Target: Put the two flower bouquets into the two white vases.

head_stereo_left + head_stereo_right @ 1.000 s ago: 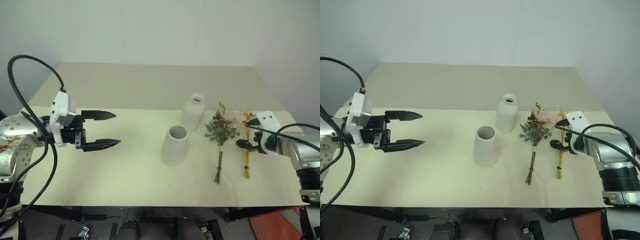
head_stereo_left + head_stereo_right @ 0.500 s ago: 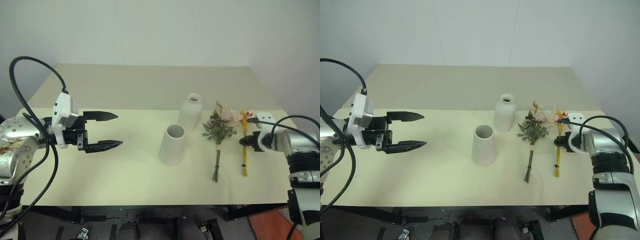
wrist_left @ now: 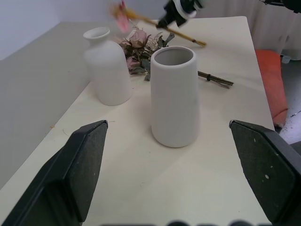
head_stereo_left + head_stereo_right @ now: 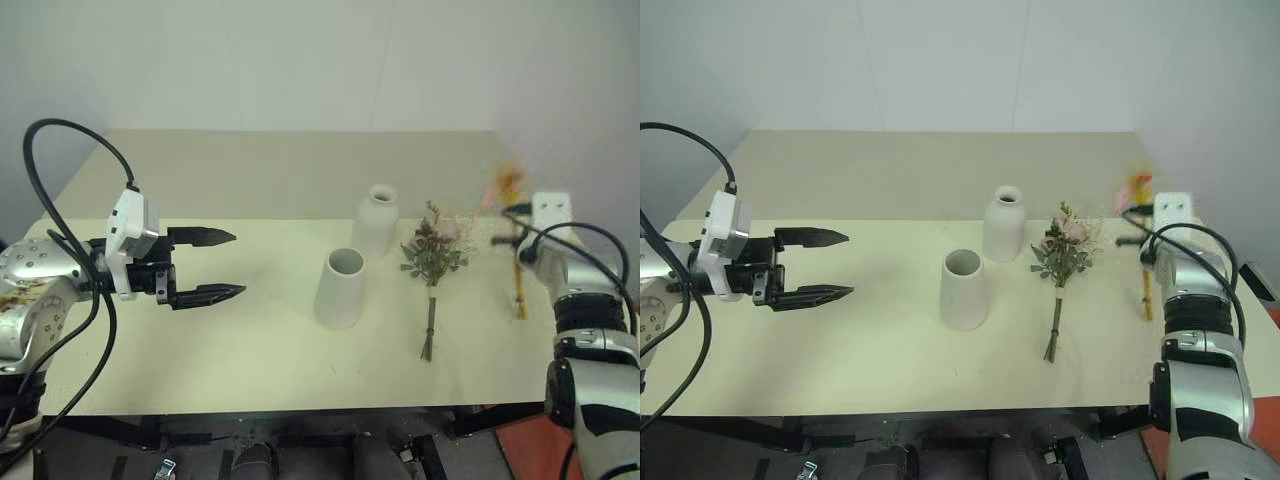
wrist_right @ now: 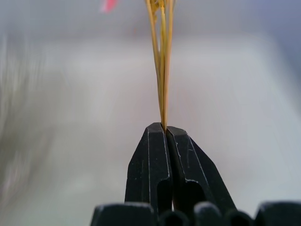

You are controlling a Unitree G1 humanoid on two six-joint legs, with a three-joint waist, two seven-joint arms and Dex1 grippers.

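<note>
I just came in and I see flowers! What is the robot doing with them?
It is putting flowers into vases. The right gripper is shut on the yellow bunch and holds it above the table. The rose bunch lies on the table beside the bottle vase. The cone vase stands in front, and both vases are empty. The left gripper hangs open, holding nothing.
</note>
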